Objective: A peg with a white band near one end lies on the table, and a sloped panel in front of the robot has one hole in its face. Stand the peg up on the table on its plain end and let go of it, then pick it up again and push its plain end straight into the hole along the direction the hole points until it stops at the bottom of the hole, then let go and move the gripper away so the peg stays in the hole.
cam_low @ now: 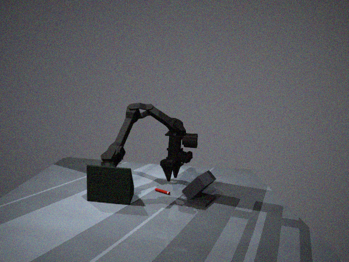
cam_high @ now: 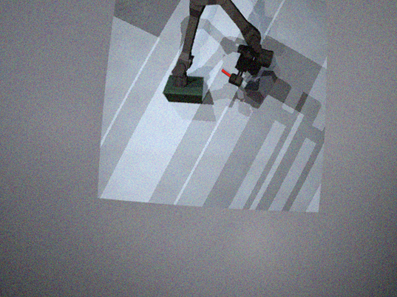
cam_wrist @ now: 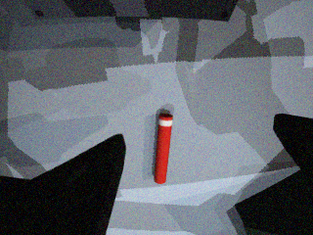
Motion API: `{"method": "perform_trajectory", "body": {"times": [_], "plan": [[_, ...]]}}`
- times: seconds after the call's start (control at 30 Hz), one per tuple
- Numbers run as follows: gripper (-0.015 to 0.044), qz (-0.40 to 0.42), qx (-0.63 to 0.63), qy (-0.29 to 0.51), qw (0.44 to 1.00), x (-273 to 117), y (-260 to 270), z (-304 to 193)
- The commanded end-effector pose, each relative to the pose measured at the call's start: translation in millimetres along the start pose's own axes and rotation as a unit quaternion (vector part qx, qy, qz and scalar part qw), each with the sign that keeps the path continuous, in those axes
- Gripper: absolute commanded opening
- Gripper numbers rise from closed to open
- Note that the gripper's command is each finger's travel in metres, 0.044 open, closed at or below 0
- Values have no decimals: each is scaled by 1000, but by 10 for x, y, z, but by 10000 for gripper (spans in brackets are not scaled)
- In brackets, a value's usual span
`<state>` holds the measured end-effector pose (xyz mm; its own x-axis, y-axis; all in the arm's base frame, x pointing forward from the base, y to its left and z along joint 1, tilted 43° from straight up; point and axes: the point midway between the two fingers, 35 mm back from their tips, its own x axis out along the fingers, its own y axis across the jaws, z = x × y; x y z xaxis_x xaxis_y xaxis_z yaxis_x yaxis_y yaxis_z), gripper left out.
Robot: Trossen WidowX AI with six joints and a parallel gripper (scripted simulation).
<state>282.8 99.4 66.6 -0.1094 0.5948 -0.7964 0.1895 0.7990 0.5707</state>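
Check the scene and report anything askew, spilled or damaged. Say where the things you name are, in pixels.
Nothing looks wrong. The red peg (cam_low: 162,191) (cam_wrist: 162,149) lies on its side on the table, its white-banded end toward the sloped panel (cam_low: 198,184). The panel's tilt is expected for this task. The open pincer (cam_low: 172,179) hangs above the table. I see no spill or damage, though the dim, grainy pictures could hide small flaws.

Top view: looks down on my whole arm (cam_high: 234,12) (cam_low: 160,115) from high and well apart; the table (cam_high: 146,158) (cam_low: 70,222) lies rotated in frame, with wide floor around it. Exterior view: stands off to one side, lower, facing across the table, my green base block (cam_high: 183,90) (cam_low: 109,184) at left, the sloped panel (cam_low: 198,184) at right. Wrist view: nearest, rides by my gripper (cam_low: 172,179) (cam_wrist: 200,128), facing past my fingertips to the tabletop. All three share the red peg (cam_high: 225,73) (cam_low: 162,191) (cam_wrist: 162,149). Dark shape at wrist view's top edge: probably the panel; too dim to confirm.
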Motion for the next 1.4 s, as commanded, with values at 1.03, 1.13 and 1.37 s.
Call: {"method": "perform_trajectory", "body": {"times": [1.03, 1.13, 1.37], "plan": [[440, 44, 111, 18, 993, 368, 166, -227], [440, 45, 111, 18, 993, 416, 171, -229], [440, 45, 111, 18, 993, 527, 183, -236]]}}
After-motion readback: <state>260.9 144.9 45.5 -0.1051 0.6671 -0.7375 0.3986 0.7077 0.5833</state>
